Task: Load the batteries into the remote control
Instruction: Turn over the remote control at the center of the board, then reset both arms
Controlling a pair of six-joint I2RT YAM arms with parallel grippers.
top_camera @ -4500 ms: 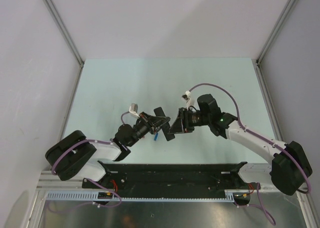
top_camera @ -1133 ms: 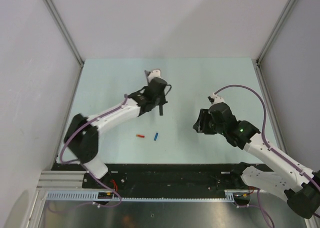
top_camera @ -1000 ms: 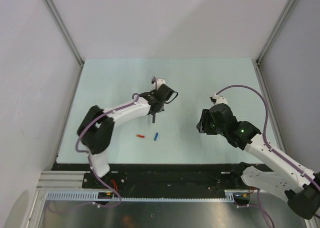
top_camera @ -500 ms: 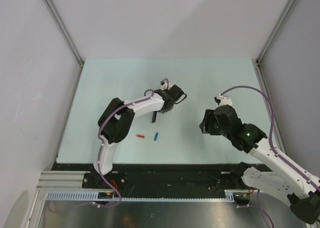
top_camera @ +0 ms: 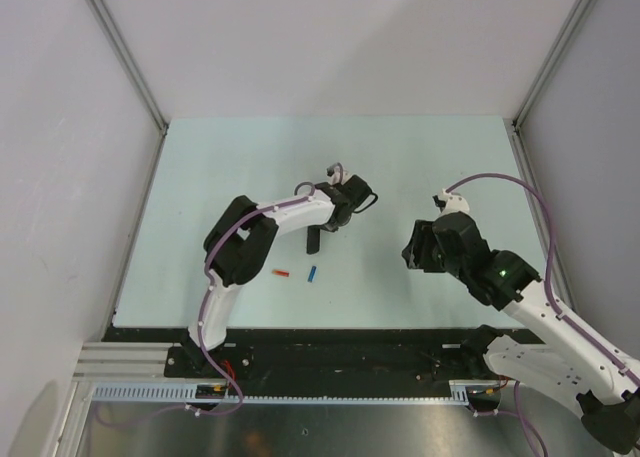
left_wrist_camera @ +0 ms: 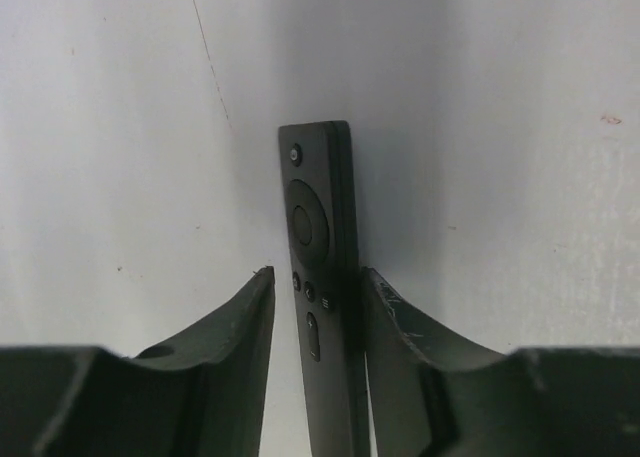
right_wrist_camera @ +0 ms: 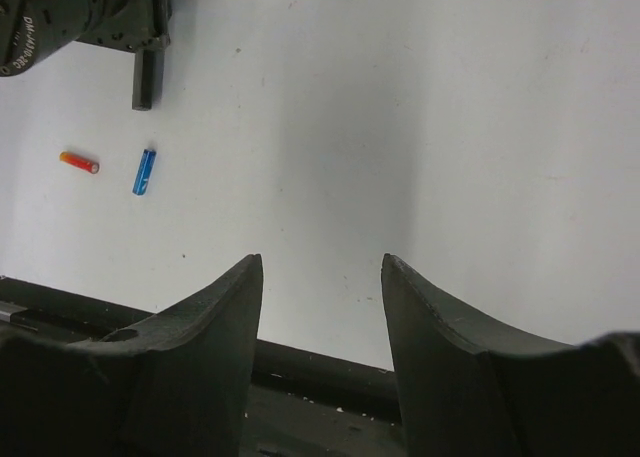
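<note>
my left gripper [left_wrist_camera: 317, 274] has its jaws apart, one on each side of the remote [left_wrist_camera: 318, 207]. the remote runs straight out ahead of the jaws with its button face showing to my wrist camera, and its round pad sits just past my fingertips. one finger [left_wrist_camera: 395, 327] lies against the remote's thin edge. the other stands a little off it, with a narrow strip of pale table [top_camera: 220, 177] showing between them. i cannot tell from here whether the remote lies flat or leans on that edge.

my right gripper [right_wrist_camera: 322, 267] is well apart from all this, with its jaws wide apart and nothing between them, only bare table beneath.

ahead of the right jaws and off toward my left arm lie the two batteries. the blue battery [right_wrist_camera: 144, 171] and the orange battery [right_wrist_camera: 79, 162] are near each other but not touching, and both are loose on the table. the blue one is the closer of the two to my right jaws. from above, it also lies near the free end of the remote, beyond my left jaws. neither battery is within reach of either pair of jaws, and neither is in the remote.
</note>
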